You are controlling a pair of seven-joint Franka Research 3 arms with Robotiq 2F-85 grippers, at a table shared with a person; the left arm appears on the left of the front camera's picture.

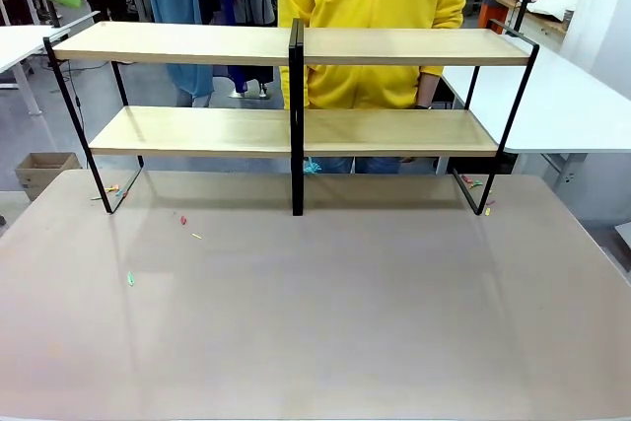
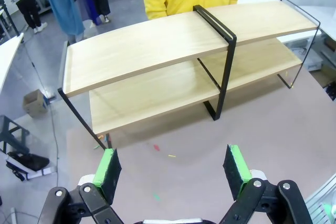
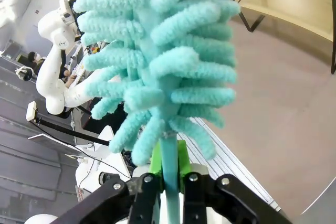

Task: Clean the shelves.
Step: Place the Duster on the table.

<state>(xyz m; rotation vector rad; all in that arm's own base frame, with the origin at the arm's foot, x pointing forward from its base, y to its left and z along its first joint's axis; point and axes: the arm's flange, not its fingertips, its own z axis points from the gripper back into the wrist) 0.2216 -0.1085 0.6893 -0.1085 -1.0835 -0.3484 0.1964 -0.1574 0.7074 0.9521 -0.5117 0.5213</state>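
The shelves point(image 1: 197, 43) are a two-tier rack of light wooden boards in a thin black frame with a black centre divider, standing at the far side of the table; both boards look bare. From the left wrist, the shelves point(image 2: 157, 45) lie ahead beyond my left gripper point(image 2: 173, 169), whose green pads stand wide apart with nothing between them. My right gripper point(image 3: 169, 169) is shut on the thin handle of a teal fluffy duster point(image 3: 163, 51), which rises in front of the camera. The shelves point(image 3: 294, 3) show at that view's upper right.
Small coloured scraps point(image 1: 130, 279) lie on the grey-brown table point(image 1: 325, 322), mostly at the left and near the rack's feet. A person in a yellow hoodie point(image 1: 370, 7) stands behind the rack. White tables stand at both sides, and a cardboard box point(image 1: 39, 170) sits on the floor at left.
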